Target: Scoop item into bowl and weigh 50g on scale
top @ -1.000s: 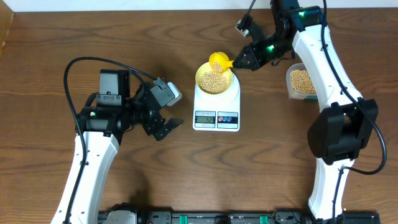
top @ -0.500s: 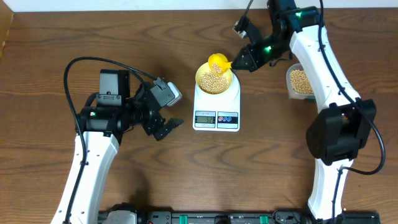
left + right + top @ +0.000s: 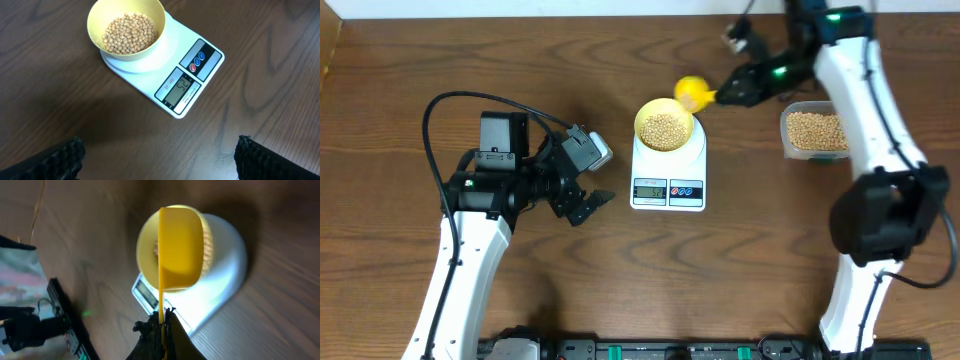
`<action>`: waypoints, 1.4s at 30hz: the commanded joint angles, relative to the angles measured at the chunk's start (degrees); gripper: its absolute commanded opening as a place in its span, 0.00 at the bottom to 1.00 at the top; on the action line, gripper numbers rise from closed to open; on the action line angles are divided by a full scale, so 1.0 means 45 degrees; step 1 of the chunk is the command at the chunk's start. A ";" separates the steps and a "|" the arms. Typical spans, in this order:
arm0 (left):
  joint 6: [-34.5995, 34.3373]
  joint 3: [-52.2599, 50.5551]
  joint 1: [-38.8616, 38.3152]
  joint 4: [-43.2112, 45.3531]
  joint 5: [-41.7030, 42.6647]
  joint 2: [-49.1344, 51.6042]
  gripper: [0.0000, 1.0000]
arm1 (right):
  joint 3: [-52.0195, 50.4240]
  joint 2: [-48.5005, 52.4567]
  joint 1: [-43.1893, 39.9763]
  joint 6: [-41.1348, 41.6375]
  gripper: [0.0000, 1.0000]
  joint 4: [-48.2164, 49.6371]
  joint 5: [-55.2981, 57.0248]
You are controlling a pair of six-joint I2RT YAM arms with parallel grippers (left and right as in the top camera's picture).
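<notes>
Overhead looks straight down; both wrist views face the scale (image 3: 161, 64) and bowl (image 3: 93, 26) nearer.

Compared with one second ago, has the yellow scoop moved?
Yes. The scoop went from above the bowl to its upper right, toward the tub.

"52" on the scale (image 3: 148, 79) display (image 3: 179, 90)
</notes>
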 commanded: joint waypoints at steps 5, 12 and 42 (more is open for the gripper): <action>0.0209 0.0005 0.0063 0.0005 -0.0063 0.0087 0.98 | 0.0359 -0.1802 -0.3750 0.0010 0.01 -0.1749 0.0189; 0.0209 0.0005 0.0063 0.0005 -0.0063 0.0087 0.97 | 0.0359 -0.1802 -0.5323 -0.0102 0.01 -0.3050 0.3677; 0.0209 0.0005 0.0063 0.0005 -0.0063 0.0087 0.98 | 0.0355 -0.1802 0.0393 0.2477 0.01 -0.3104 1.6096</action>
